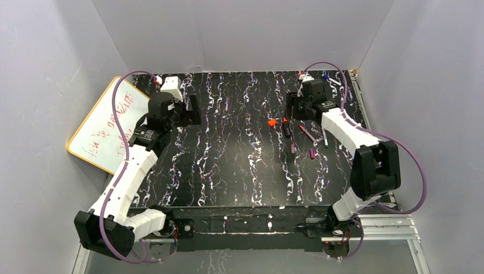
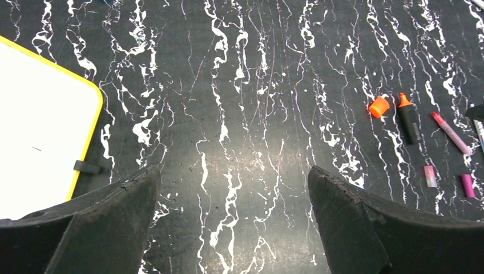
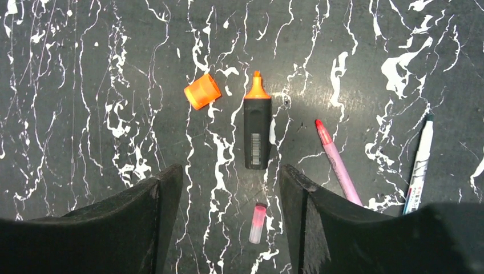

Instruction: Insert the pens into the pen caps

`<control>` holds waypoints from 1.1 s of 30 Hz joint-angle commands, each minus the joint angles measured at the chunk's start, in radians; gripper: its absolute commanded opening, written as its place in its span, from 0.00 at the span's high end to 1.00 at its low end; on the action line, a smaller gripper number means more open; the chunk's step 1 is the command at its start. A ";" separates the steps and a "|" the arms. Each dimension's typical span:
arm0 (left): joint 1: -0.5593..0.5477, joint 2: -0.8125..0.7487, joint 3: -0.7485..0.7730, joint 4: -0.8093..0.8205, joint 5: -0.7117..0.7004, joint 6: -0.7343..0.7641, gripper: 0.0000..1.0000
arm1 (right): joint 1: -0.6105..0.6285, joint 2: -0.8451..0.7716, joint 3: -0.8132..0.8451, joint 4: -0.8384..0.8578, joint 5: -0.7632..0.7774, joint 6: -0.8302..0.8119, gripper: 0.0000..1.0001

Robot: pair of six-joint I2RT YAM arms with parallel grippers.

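Right tool (image 3: 228, 178): fingers spread, nothing pinched between them, pointed down over the table (image 3: 80, 63).
- Just ahead of the gap lies the black pen (image 3: 257, 134), flat and uncapped, with its orange tip pointing away from me.
- The orange cap (image 3: 202, 91) lies on its side just left of that tip, not touching it.
- In the wrist view a short pink cap (image 3: 257, 224) lies within the gap, nearer my right finger.
- To the right is a pink pen (image 3: 338, 162) with a red tip. It lies slanted, its near end hidden behind my right finger.
- Farther right is a pale pen (image 3: 420, 165), also partly hidden.

Left tool (image 2: 234, 174): fingers spread wide and empty, over bare table.
- From its camera the pens and caps sit far off to the right.
- A magenta cap (image 2: 467, 185) shows there, near the pink one.
- A whiteboard (image 2: 40, 137) with a yellow rim lies at the left.

Surface: black and glossy, veined with white streaks and some purple ones.

Room: plain pale walls (image 1: 240, 34) on three sides.

Arms, seen from overhead:
- My right arm (image 1: 342, 123) runs up the right side with its elbow raised near the table edge. The wrist is turned inward above the pens, which lie right of centre.
- My left arm (image 1: 134, 165) stretches up the left side. Its tool is near the far left of the table, well apart from the pens.
- A purple cable (image 1: 117, 108) loops along each arm.
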 commanded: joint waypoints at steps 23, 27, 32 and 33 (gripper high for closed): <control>0.006 0.023 0.016 -0.058 -0.058 0.164 0.02 | 0.023 0.271 0.037 0.163 0.061 -0.023 0.39; 0.006 0.027 0.022 -0.061 -0.056 0.168 0.02 | 0.025 0.297 0.037 0.167 0.090 -0.027 0.40; 0.005 0.027 0.028 -0.071 -0.055 0.171 0.02 | 0.025 0.322 0.042 0.175 0.109 -0.028 0.42; 0.005 0.026 0.032 -0.075 -0.055 0.171 0.02 | 0.026 0.329 0.044 0.177 0.108 -0.026 0.42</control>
